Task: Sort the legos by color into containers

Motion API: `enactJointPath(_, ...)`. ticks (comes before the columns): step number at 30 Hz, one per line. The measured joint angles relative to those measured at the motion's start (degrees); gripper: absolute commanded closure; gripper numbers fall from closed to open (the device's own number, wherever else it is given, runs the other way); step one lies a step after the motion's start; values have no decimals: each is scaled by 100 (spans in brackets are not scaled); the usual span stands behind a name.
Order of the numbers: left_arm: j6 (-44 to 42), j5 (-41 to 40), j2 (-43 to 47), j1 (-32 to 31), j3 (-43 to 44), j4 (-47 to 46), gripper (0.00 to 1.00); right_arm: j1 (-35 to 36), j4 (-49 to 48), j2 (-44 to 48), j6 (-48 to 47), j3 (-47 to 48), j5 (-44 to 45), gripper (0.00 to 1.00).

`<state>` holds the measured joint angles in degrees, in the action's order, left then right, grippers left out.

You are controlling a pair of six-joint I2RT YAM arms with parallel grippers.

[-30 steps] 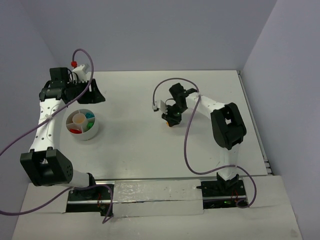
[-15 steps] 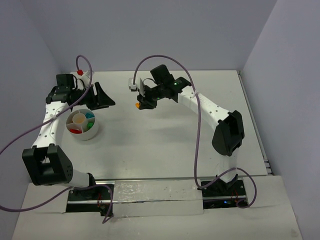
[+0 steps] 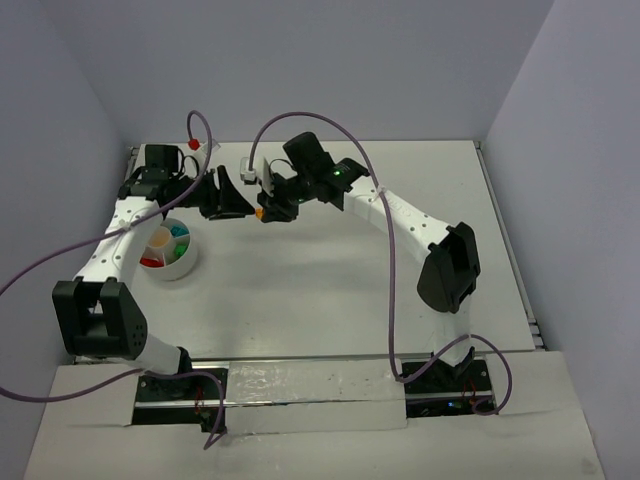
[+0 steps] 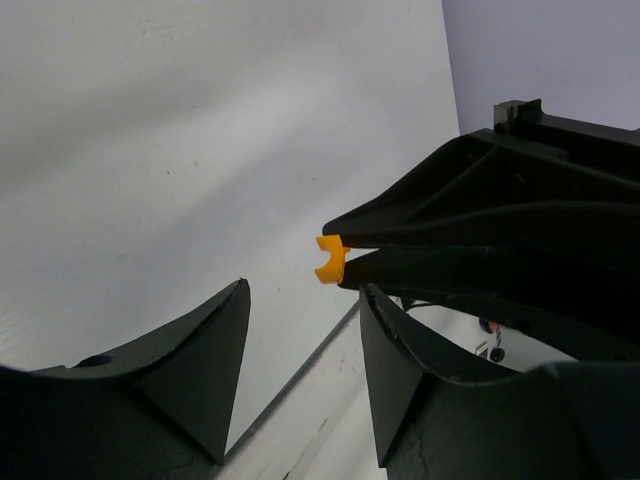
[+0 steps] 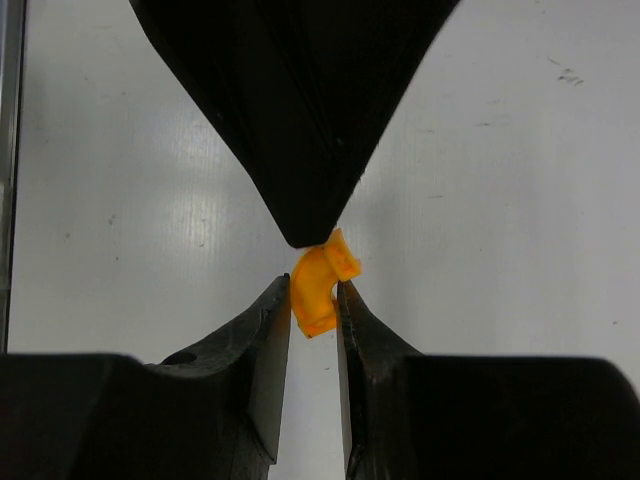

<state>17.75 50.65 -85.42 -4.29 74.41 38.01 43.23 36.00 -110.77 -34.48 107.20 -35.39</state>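
My right gripper [image 5: 314, 285] is shut on a small curved orange lego [image 5: 318, 283], held above the table at back centre-left [image 3: 260, 213]. My left gripper [image 4: 305, 290] is open and empty and faces it [image 3: 236, 200]. In the left wrist view the orange lego [image 4: 330, 260] sticks out of the right gripper's shut fingertips [image 4: 400, 245], just above my left jaws' gap. In the right wrist view one left finger [image 5: 295, 120] comes down from the top, and its tip meets the lego. The white divided bowl [image 3: 180, 268] stands at the left and holds red [image 3: 150, 262] and cyan [image 3: 180, 232] legos.
The left arm's white links [image 3: 110, 250] pass over the table just left of the bowl. Purple cables [image 3: 300, 118] loop above both wrists. The table's back edge meets the wall just behind the grippers.
My right gripper has carried the orange lego from the table's middle to the back left. My left gripper has moved right, and the two now meet tip to tip.
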Motion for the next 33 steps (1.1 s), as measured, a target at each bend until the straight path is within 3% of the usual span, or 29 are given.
enactJointPath(8, -36, 64, -232, -178, 194, 16, 54, 133, -85, -1, 59, 54, 176, 100)
enactJointPath(15, -65, 142, -263, -206, 256, 7, 94, 164, -95, -1, 73, 54, 308, 100)
enactJointPath(17, -65, 165, -263, -204, 256, 4, 100, 170, -104, -1, 93, 54, 336, 99)
enactJointPath(18, -65, 170, -263, -204, 256, 3, 100, 172, -106, -1, 104, 54, 350, 91)
enactJointPath(19, -69, 178, -263, -203, 256, 3, 100, 177, -107, -1, 111, 54, 369, 75)
enactJointPath(20, -79, 179, -263, -201, 256, 3, 100, 182, -112, -1, 122, 54, 392, 44)
enactJointPath(24, -122, 191, -232, -155, 256, 27, 100, 189, -257, 1, 226, 7, 607, 5)
enactJointPath(29, -368, 91, -139, 306, 263, 89, 100, 105, -645, 164, 300, -543, 768, 0)
enactJointPath(33, -935, -429, -150, 919, 471, 452, 100, -134, -779, 309, 372, -999, 794, 0)
